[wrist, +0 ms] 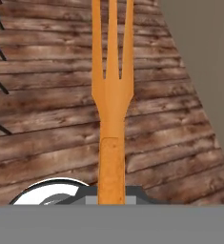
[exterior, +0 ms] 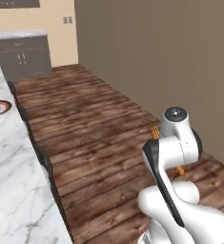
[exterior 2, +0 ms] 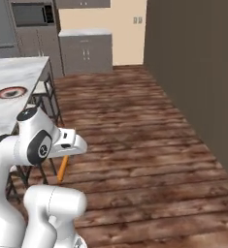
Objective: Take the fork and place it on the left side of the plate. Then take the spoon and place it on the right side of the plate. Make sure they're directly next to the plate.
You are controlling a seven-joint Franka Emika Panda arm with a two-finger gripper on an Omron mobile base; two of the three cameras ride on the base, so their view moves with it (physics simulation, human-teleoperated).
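Fork (wrist: 112, 109) handle runs up from the bottom centre of the hand view, clamped in the closed pincer, tines ahead over bare floorboards. Carrying it level toward the plate (exterior 2: 11, 91), far at the left edge on the marble counter (exterior 2: 18, 70), seems wise.

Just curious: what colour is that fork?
Orange all over; the fork shows best in the hand view, tines pointing up.
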